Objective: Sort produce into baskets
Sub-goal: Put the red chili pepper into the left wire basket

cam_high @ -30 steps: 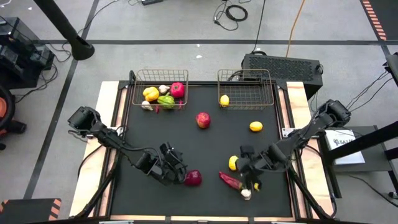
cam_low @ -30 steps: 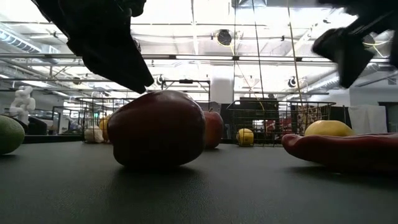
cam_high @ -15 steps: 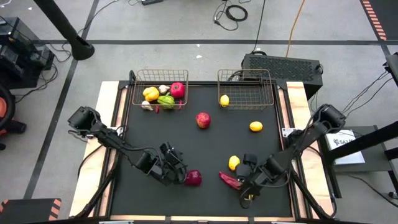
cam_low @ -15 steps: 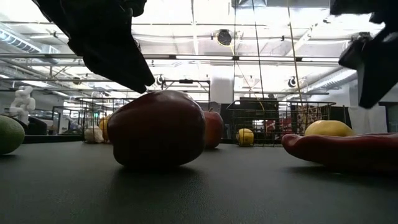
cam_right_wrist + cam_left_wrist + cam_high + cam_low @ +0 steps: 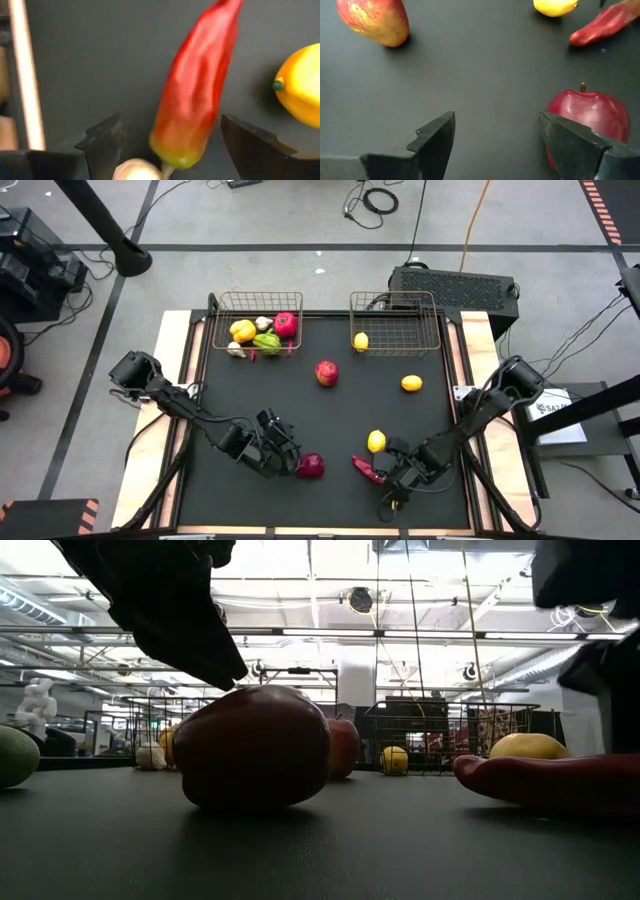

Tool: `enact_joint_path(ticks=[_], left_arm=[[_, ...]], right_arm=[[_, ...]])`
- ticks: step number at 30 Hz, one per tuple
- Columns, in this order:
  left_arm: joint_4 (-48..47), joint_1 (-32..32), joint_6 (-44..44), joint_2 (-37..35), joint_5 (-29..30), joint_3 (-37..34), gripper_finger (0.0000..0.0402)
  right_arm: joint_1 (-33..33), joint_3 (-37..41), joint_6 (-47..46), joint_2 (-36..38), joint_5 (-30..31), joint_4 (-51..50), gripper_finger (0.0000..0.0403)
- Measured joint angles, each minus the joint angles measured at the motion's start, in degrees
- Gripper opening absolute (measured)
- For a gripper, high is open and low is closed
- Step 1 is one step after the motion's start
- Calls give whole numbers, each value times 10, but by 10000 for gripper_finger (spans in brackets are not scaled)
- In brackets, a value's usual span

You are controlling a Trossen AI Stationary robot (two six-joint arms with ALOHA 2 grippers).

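my right pincer: fingers apart astride red chilli, near desk's front edge | my left pincer: apart, beside red apple, nothing held

In the high view, two baskets sat at the table's far edge, left basket upper centre-left, right basket beside it. An apple lay below between them, a chilli lower right.

A dark red apple sits close on the black mat, a red chilli lying at right, baskets far behind
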State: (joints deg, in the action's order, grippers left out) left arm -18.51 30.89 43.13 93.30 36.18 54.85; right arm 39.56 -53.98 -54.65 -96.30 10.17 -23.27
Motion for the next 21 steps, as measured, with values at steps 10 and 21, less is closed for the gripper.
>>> enact_joint_path(ticks=[10, 21], left_arm=[[0, 0, 0, 0, 0, 0, 294], [0, 0, -1, 0, 1, 0, 294]], right_arm=[[-13, 0, 30, -41, 6, -1, 313], [-13, -1, 42, -46, 26, -1, 312]])
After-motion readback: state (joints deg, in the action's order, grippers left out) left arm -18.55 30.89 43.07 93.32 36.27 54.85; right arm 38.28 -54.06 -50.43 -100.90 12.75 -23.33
